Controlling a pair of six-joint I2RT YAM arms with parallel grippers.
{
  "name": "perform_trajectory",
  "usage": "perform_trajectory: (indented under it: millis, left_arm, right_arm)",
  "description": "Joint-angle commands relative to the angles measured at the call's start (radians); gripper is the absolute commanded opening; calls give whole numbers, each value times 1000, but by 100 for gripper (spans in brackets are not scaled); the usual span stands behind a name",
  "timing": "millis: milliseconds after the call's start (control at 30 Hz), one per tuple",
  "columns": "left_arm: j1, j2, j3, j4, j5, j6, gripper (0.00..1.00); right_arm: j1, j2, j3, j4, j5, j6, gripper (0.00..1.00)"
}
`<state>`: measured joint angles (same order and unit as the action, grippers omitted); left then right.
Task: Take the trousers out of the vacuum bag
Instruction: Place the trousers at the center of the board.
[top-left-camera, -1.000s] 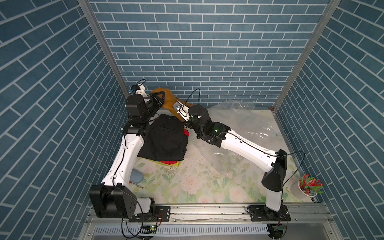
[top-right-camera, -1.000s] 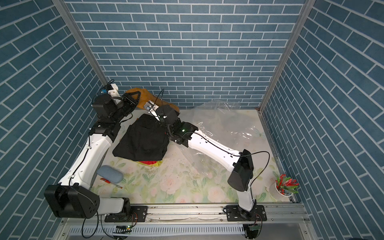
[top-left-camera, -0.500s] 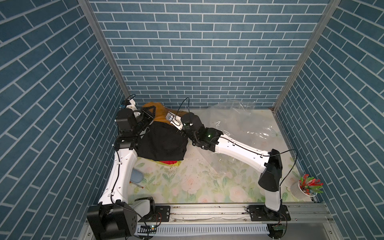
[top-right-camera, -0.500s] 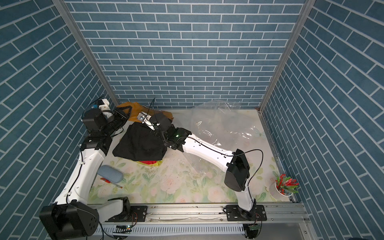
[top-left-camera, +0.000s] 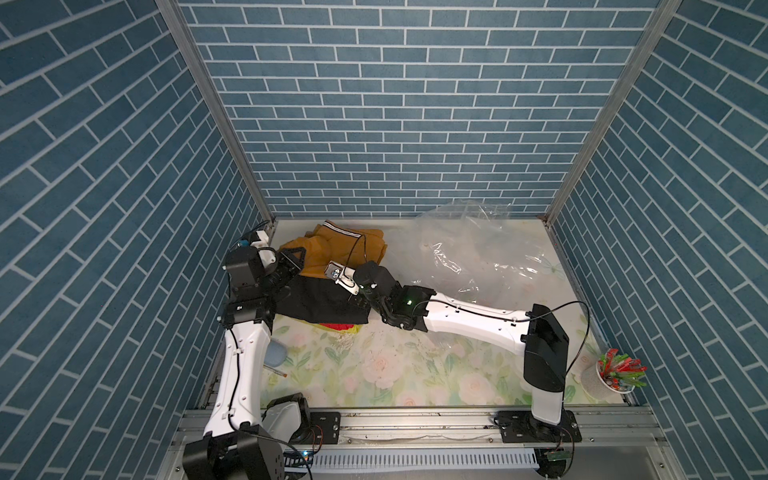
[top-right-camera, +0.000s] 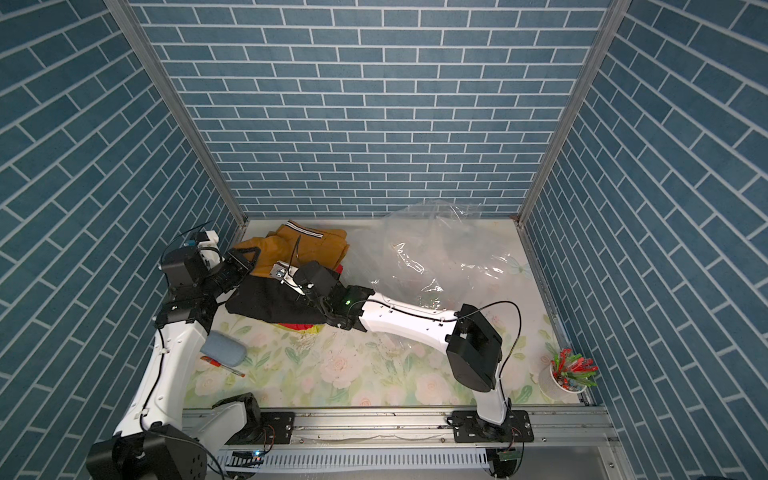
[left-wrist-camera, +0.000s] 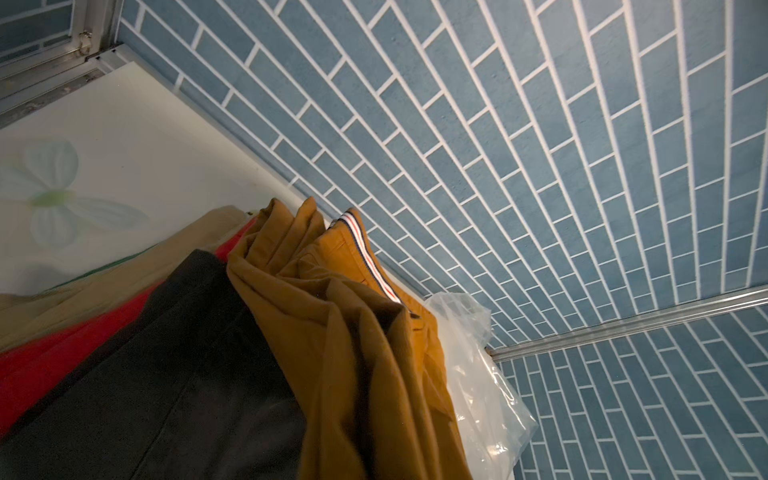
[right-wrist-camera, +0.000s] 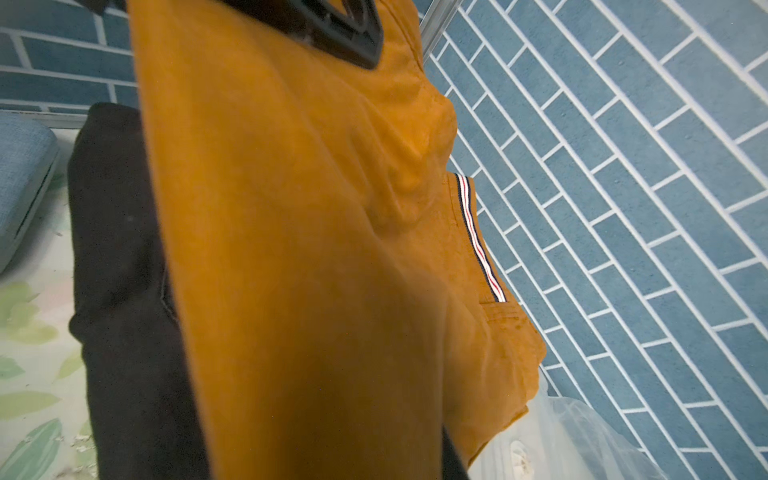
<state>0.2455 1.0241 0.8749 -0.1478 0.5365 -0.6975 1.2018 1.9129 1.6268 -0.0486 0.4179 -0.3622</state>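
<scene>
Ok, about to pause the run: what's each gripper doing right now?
Left gripper: closed on the edge of the ochre trousers.
Right gripper: apparently closed on the ochre trousers too; its fingertips are hidden by cloth.

Both arms reach forward — left tool (top-left-camera: 293, 266) shut, well above the table.

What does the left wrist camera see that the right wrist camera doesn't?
Only the left wrist view shows the red trousers, the beige trousers and a butterfly print on the table. Only the right wrist view shows the blue-grey case and a leaf print. Both show the ochre trousers with their striped waistband, the black trousers, the vacuum bag and the brick wall.
</scene>
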Motion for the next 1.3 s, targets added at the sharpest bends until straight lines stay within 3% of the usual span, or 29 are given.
perform_trajectory:
  millis: [0, 133, 400, 567, 733, 933, 1033, 1167, 1267]
  left_arm:
    - [46, -15, -37, -89, -114, 103, 0]
    - [67, -25, -64, -142, -166, 148, 0]
    - [113, -19, -110, -199, -249, 209, 0]
    - [157, -3, -175, -186, -248, 213, 1]
    - [191, 12, -198, -179, -245, 220, 9]
    - [209, 18, -198, -168, -211, 212, 35]
    - [212, 21, -186, -157, -163, 198, 53]
    - [212, 12, -149, -161, -107, 190, 90]
    - [212, -17, -106, -186, -90, 197, 100]
  right_arm:
    - [1, -101, -18, 91, 23, 105, 0]
    - [18, -100, -50, 104, 6, 131, 0]
    - [34, -122, -121, 115, -72, 191, 16]
    - [35, -161, -182, 115, -133, 222, 30]
    - [35, -216, -236, 98, -165, 243, 46]
    - [36, -311, -340, 104, -179, 290, 52]
    - [34, -367, -400, 111, -183, 324, 53]
    - [19, -433, -473, 122, -201, 395, 55]
    - [-11, -484, -522, 143, -238, 477, 55]
